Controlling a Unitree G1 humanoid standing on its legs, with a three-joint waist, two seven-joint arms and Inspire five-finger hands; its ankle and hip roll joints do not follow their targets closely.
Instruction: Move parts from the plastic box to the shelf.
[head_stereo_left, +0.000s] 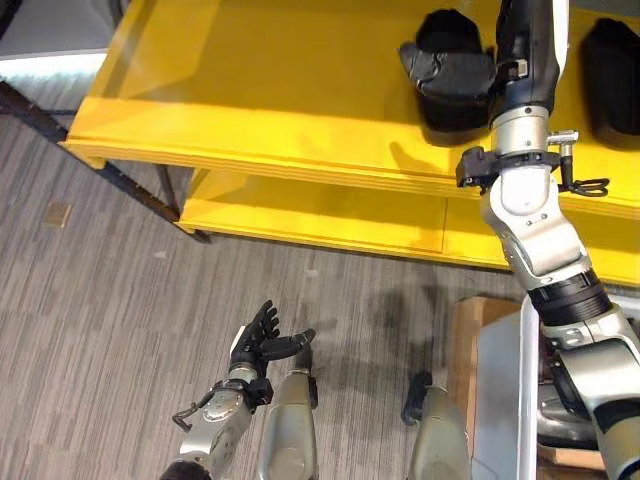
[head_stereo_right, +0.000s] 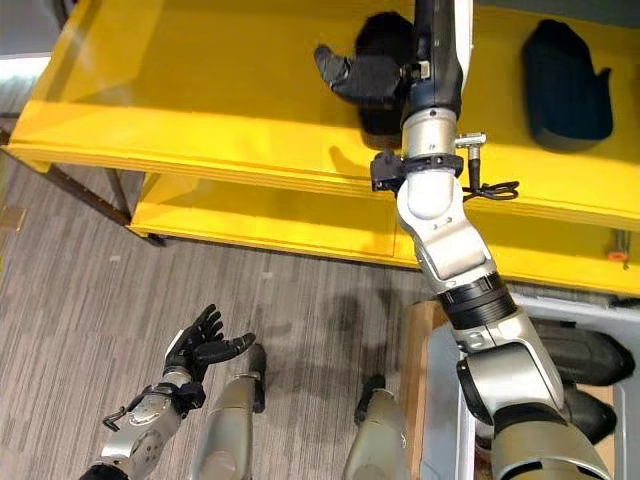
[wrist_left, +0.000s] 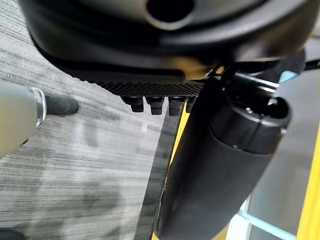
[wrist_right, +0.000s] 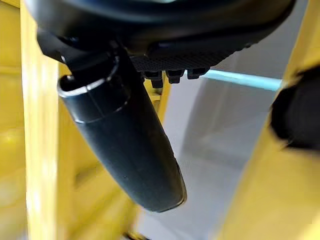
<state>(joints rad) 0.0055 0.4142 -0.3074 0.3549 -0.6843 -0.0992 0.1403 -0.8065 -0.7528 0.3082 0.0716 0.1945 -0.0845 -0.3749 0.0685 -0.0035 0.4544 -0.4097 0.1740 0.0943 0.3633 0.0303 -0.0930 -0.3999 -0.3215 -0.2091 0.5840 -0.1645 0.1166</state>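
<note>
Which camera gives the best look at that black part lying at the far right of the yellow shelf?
The right eye view: the black part shows whole on the yellow shelf. The left eye view's edge cuts it off, and the right wrist view catches a dark blur that may be it.

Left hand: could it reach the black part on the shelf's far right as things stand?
Probably not: the left hand hangs open low over the floor, while that black part lies on the yellow shelf beyond the raised right arm.

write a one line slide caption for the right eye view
Right arm extended over the yellow shelf beside two black parts, left hand open low over the floor.
</note>
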